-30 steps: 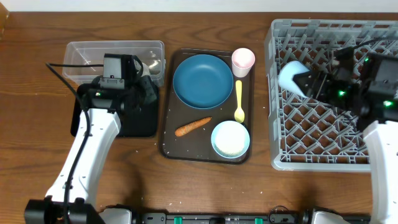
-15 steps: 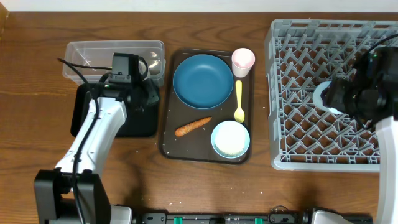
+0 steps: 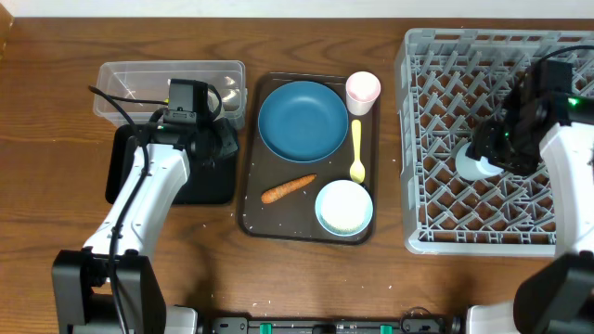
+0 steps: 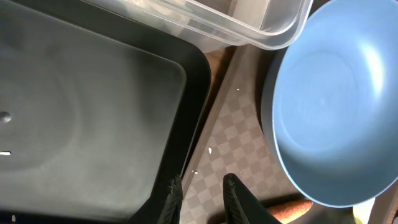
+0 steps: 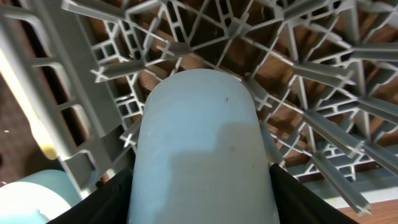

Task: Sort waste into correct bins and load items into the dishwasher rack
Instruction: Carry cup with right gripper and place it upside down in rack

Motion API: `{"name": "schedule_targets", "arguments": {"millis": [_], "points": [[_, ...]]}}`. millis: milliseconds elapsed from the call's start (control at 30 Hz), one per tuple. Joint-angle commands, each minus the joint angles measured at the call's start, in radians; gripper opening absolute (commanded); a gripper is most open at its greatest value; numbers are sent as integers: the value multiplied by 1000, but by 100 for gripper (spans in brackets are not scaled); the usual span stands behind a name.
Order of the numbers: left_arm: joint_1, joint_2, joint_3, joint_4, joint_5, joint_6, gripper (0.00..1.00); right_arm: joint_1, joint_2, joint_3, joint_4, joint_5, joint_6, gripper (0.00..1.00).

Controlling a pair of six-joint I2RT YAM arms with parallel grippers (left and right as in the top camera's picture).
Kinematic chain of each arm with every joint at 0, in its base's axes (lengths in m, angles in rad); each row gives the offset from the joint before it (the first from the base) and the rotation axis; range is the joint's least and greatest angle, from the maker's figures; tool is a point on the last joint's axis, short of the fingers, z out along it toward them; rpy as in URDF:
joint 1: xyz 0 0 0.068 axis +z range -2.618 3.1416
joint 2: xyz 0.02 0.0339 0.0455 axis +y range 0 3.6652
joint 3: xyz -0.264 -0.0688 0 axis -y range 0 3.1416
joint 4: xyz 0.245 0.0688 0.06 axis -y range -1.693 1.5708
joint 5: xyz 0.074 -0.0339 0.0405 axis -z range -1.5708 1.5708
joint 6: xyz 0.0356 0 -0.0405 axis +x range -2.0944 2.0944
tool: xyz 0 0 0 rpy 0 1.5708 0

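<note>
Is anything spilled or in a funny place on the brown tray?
Yes. A few white rice grains lie loose on the brown tray beside the blue plate. An orange carrot also lies bare on the tray among the dishes. Nothing looks broken.

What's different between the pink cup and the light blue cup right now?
The pink cup stands upright, mouth up, on the brown tray beside the blue plate; the light blue cup is over at the grey rack. The pink cup is free, with nothing touching it; the light blue cup is clamped in the right gripper. Both are small, plain cups.
</note>
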Motion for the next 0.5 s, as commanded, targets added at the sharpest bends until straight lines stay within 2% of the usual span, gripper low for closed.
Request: {"name": "schedule_targets", "arguments": {"millis": [0, 167, 333, 467], "points": [[0, 9, -8, -5, -16, 2, 26, 13, 34, 14, 2, 13, -10, 59], [0, 9, -8, -5, -16, 2, 25, 13, 84, 14, 4, 13, -10, 62], [0, 9, -8, -5, -16, 2, 25, 19, 108, 14, 15, 12, -10, 83], [0, 9, -8, -5, -16, 2, 25, 21, 103, 21, 36, -40, -10, 90]]}}
